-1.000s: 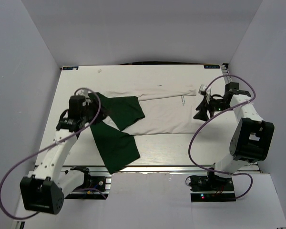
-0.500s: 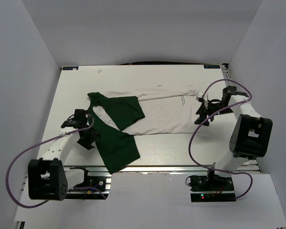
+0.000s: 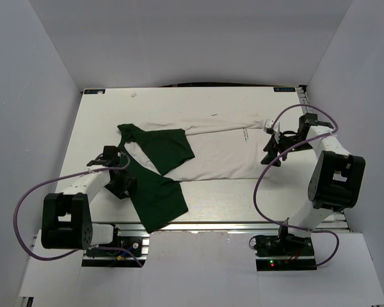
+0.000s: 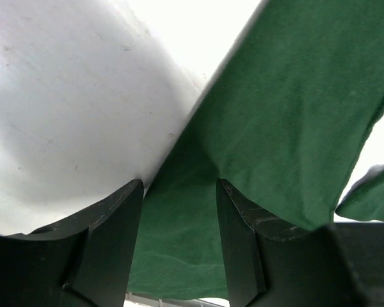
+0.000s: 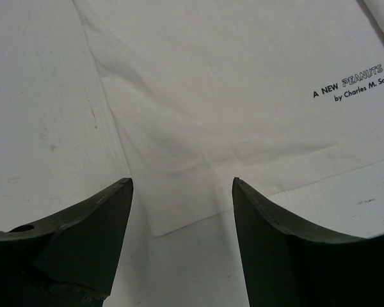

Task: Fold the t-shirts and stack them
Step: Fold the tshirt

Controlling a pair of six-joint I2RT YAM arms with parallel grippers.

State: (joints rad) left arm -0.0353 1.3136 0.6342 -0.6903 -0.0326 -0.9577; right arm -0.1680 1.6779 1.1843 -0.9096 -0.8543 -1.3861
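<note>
One white cotton t-shirt [image 3: 221, 157] with dark green sleeves lies on the table [image 3: 179, 105]. The left gripper [image 4: 178, 214] gapes over a sleeve [image 4: 288, 128], and the right gripper [image 5: 182, 214] gapes over the white hem [image 5: 198, 198].

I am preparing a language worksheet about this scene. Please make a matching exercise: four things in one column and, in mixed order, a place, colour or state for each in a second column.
Things
1. left tool
2. right tool
3. lettering
4. lower sleeve

Places, colours, states
a. dark print on white cloth
b. open, above a white corner of the t-shirt
c. dark green, lying flat
d. open, at the edge of green cloth

Pairs: 1-d, 2-b, 3-a, 4-c
</note>
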